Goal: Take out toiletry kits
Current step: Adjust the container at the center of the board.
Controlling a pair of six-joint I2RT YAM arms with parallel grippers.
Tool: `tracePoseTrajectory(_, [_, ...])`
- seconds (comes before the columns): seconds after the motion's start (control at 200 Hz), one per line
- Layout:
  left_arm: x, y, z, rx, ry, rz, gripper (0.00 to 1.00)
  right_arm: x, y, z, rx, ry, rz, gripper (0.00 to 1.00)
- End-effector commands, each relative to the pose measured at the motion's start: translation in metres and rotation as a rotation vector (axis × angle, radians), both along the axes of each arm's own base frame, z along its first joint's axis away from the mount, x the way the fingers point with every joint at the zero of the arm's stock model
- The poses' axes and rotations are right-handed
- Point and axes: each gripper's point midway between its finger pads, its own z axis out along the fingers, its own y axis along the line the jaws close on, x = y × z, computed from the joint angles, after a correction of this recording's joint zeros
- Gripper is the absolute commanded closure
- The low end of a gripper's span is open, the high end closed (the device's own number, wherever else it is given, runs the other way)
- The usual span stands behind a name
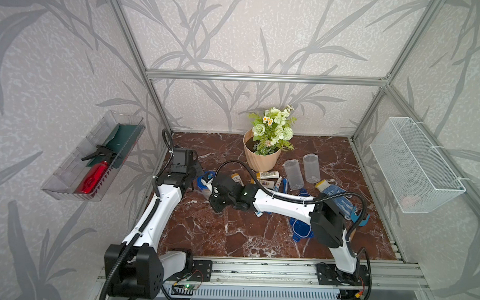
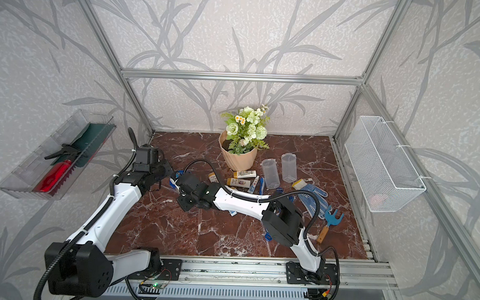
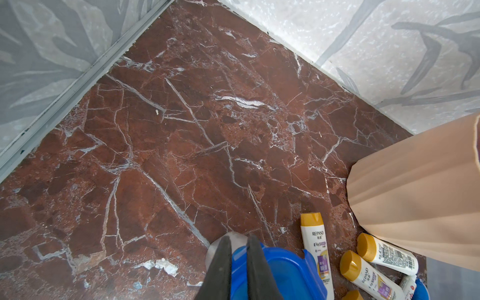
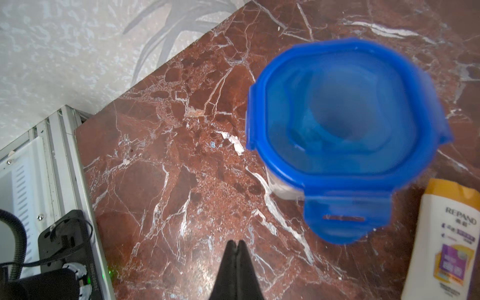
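Note:
Several toiletry kit items lie loose on the marble: white bottles with gold caps point(image 1: 267, 174) point(image 3: 315, 249) point(image 3: 387, 253) point(image 4: 446, 244), a toothpaste tube point(image 1: 278, 182) and a blue toothbrush point(image 1: 284, 185). To their left stands a clear jar with its blue clip lid on point(image 1: 204, 182) point(image 4: 345, 117). My left gripper point(image 3: 239, 240) is right over that lid point(image 3: 285, 272), jaws a narrow gap apart with the lid's rim showing in the gap. My right gripper point(image 4: 238, 242) is shut and empty, low over bare marble just short of the jar.
A beige flower pot point(image 1: 262, 157) stands behind the bottles. Two lidless clear jars point(image 1: 293, 174) point(image 1: 311, 168) stand to the right, with loose blue lids point(image 1: 300, 227), a dotted glove point(image 1: 338, 198) and a blue hand rake point(image 2: 334, 218). A wire basket point(image 1: 414, 165) hangs on the right wall.

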Motion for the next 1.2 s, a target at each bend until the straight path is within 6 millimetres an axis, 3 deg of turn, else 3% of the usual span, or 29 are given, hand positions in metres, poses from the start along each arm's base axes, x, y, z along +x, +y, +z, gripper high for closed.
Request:
tracePoseTrajectory(0.0, [0.011,0.003,-0.001,0.005,-0.022,0.017,0.85,0.005,0.003,-0.003,-0.038,-0.019,-0.007,1.0])
tracePoseTrajectory(0.225, [0.021,-0.004,-0.017,-0.035,0.012,-0.003,0.84,0.032,-0.003,-0.008,-0.048,-0.003,-0.072,1.0])
tracePoseTrajectory(0.545, [0.017,-0.005,-0.018,-0.047,-0.001,0.004,0.81,0.071,-0.022,-0.004,-0.041,-0.011,-0.139,1.0])
tracePoseTrajectory(0.615, [0.017,-0.006,-0.018,-0.051,-0.002,-0.001,0.8,0.072,-0.02,-0.004,-0.036,-0.009,-0.134,1.0])
tracePoseTrajectory(0.62, [0.017,-0.007,-0.018,-0.05,-0.002,-0.001,0.79,0.08,-0.024,-0.003,-0.036,-0.009,-0.15,1.0])
tracePoseTrajectory(0.92, [0.022,-0.015,-0.024,-0.073,0.006,-0.027,0.57,0.129,-0.036,0.009,0.001,-0.004,-0.199,1.0])
tracePoseTrajectory(1.05, [0.028,-0.022,-0.032,-0.096,0.007,-0.047,0.42,0.126,-0.037,0.009,0.011,0.008,-0.18,1.0])
tracePoseTrajectory(1.195, [0.031,-0.029,-0.038,-0.122,0.017,-0.068,0.43,0.113,-0.04,-0.004,0.025,0.055,-0.175,1.0])
